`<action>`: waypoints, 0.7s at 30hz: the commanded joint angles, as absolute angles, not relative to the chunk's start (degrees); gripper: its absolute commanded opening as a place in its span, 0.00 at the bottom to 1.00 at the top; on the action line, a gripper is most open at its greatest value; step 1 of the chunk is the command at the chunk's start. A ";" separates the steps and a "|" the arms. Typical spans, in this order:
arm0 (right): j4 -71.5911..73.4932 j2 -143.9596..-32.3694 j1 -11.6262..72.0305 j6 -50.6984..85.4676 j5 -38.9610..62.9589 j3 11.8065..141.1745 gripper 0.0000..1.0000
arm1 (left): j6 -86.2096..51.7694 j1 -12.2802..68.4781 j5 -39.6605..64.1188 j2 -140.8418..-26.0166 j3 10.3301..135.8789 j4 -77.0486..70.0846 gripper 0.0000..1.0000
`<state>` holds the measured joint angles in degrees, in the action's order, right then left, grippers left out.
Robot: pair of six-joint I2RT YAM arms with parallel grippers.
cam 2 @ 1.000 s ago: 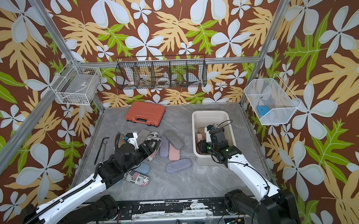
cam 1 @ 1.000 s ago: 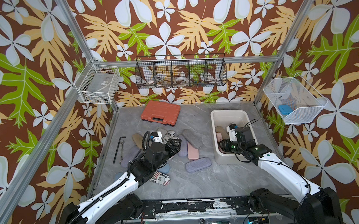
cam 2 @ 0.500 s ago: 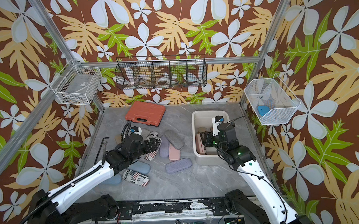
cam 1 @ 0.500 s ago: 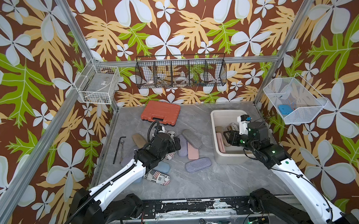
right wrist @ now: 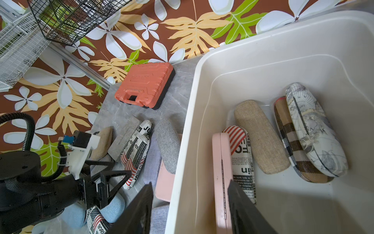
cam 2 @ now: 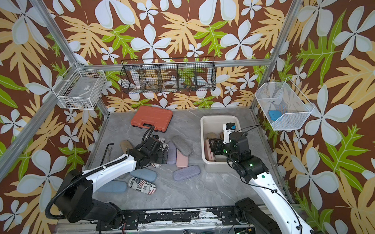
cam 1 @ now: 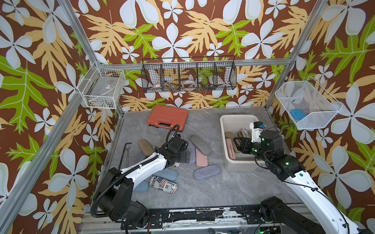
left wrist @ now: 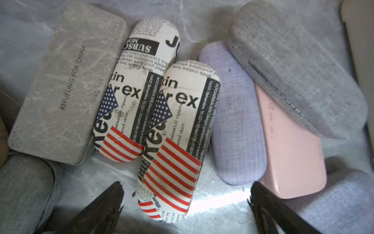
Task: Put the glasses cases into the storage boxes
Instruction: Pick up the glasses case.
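The cream storage box stands at the right of the table. Inside it a pink case stands on edge against the near wall, beside newspaper-print, tan woven, plaid and map-print cases. My right gripper hangs open above that wall and the pink case, holding nothing. My left gripper is open wide just over a flag-print case, which lies beside its twin, a grey flat case, and lavender, pink and grey felt ones.
An orange toolcase lies at the back of the table. A hex key lies near the left wall. More cases lie in front: lavender, blue, flag-print. Wire baskets hang on the walls.
My right gripper has opened, let go of the pink case in the box and lifted. My left gripper has opened wide and moved over the flag-print cases.
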<state>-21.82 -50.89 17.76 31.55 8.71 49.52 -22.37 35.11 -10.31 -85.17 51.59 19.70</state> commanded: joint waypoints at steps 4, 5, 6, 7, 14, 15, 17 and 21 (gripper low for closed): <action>-18.05 -54.00 17.84 32.58 6.93 50.30 0.58 | -20.85 31.56 -2.53 -86.90 47.78 14.79 0.97; -17.55 -54.14 17.84 32.89 6.94 50.12 0.57 | -20.52 31.47 -3.02 -87.27 47.57 14.43 0.97; -17.20 -54.22 17.85 33.09 7.12 50.03 0.57 | -19.77 31.38 -2.51 -87.56 47.40 14.10 0.96; -16.90 -54.28 17.85 33.22 7.29 49.85 0.56 | -19.02 31.39 -1.82 -87.92 47.37 13.80 0.95; -17.32 -52.75 17.87 33.57 6.68 48.87 0.53 | -17.95 31.29 -2.76 -92.71 50.05 14.29 0.85; -17.65 -52.35 17.84 33.38 6.47 48.89 0.53 | -18.13 31.29 -2.61 -93.42 50.42 14.39 0.81; -18.23 -51.75 17.89 33.31 5.72 48.70 0.53 | -19.41 31.33 -2.90 -94.72 51.62 14.99 0.79; -18.01 -50.87 17.84 34.35 7.02 47.65 0.53 | -20.07 31.29 -1.40 -96.28 53.48 15.87 0.74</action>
<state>-18.31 -51.20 17.76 33.74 7.07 47.99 -19.11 31.29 -2.55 -95.88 52.84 15.55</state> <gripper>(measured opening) 0.529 0.738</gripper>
